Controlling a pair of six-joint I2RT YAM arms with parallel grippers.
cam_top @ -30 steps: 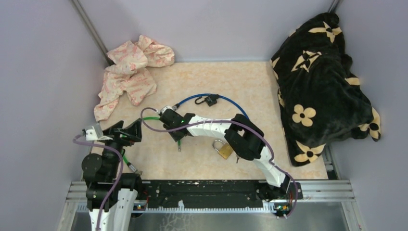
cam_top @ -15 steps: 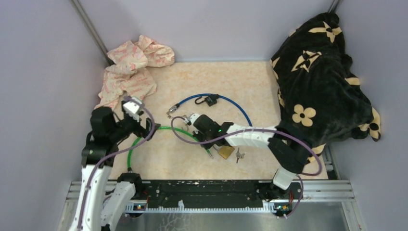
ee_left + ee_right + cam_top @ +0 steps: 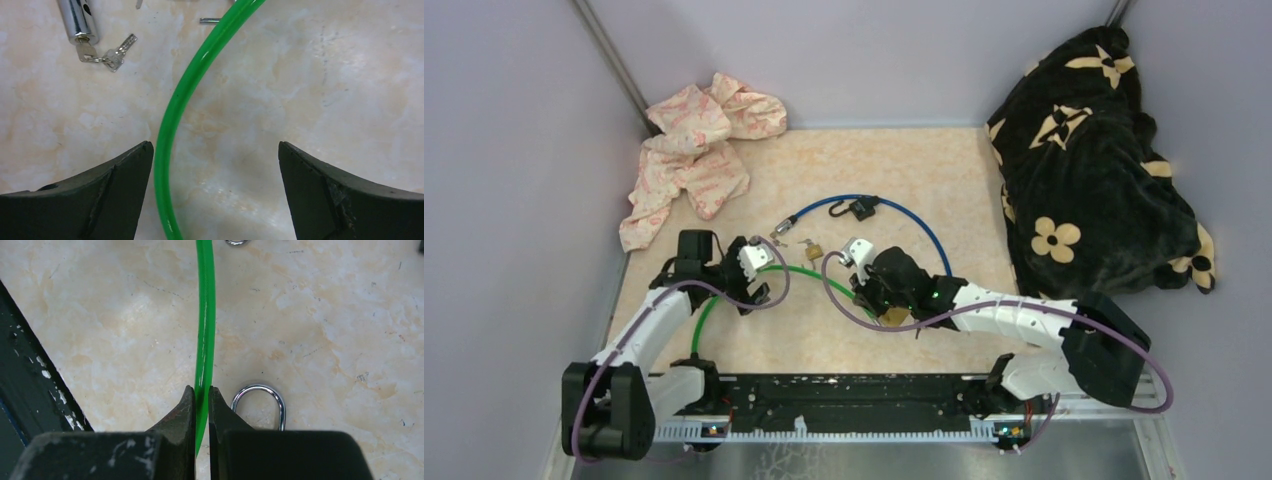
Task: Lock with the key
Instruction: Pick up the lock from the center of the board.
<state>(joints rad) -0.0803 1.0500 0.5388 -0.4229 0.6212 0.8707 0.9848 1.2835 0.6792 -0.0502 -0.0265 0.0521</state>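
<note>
A green cable [image 3: 799, 269] lies curved on the table. My right gripper [image 3: 876, 305] is shut on it; in the right wrist view the cable [image 3: 205, 330] runs into the closed fingers [image 3: 182, 410]. A brass padlock [image 3: 892, 316] lies beside them, its silver shackle [image 3: 260, 400] just right of the fingers. My left gripper [image 3: 754, 285] is open low over the cable [image 3: 175, 125], which lies close to the left finger [image 3: 120, 170]. A silver lock cylinder [image 3: 77, 20] with keys [image 3: 117, 50] in it lies beyond.
A blue cable [image 3: 904, 215] with a black lock [image 3: 861, 208] arcs at mid table. A small brass padlock [image 3: 812, 248] lies near it. A pink cloth [image 3: 694, 150] is at the back left, a black flowered blanket [image 3: 1094, 170] on the right. The black rail [image 3: 844, 395] runs along the near edge.
My left arm has swung from the left edge out over the green cable. My right gripper has moved right and nearer along the cable, to beside the brass padlock.
</note>
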